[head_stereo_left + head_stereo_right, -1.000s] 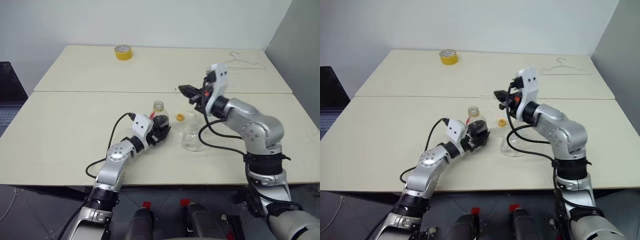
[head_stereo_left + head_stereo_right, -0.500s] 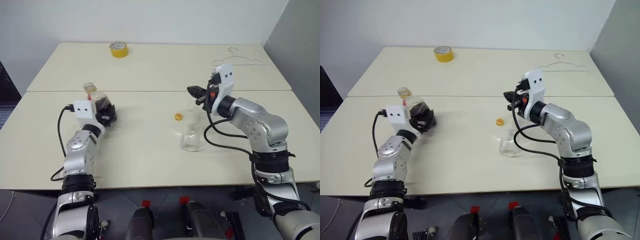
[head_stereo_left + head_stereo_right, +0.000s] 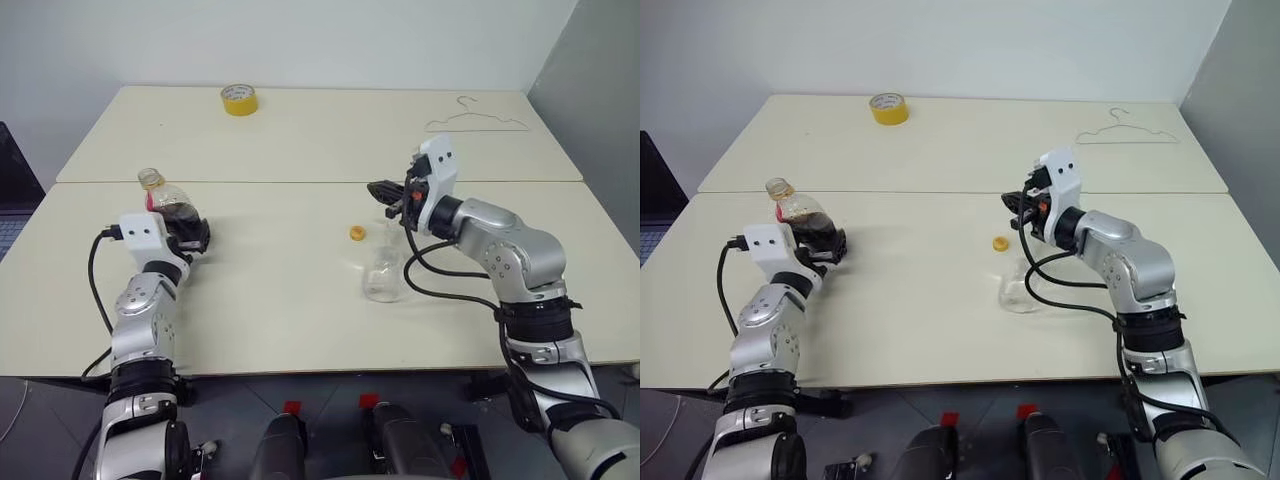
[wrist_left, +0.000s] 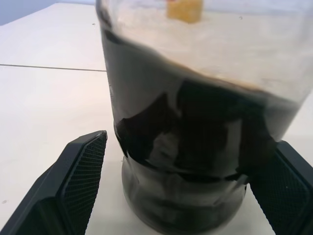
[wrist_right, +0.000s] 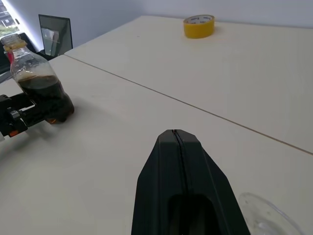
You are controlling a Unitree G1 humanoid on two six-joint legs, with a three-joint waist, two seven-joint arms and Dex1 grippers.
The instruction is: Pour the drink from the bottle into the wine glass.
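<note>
Fingers of your left gripper (image 4: 183, 196) stand spread on either side of the bottle (image 3: 172, 205), apart from its wall in the left wrist view, so nothing is clamped. Your right gripper (image 3: 385, 190) has its black fingers pressed together on nothing, poised just above the wine glass (image 3: 384, 266).

The wine glass serves as landmark. It stands on the table (image 3: 300, 300) with no dark liquid visible in it; the yellow cap (image 3: 357, 233) lies just beside it, on the side toward the bottle. The bottle stands upright and uncapped, well apart from the glass on your left, its lower body filled with the drink (image 4: 195, 122). A yellow tape roll (image 3: 239, 99) and a wire hanger (image 3: 478, 114) lie far beyond the glass.

Judged risks: an open bottle between slack fingers may tip and spill if you nudge it while closing or withdrawing. Your right gripper could topple the glass if it descends.
</note>
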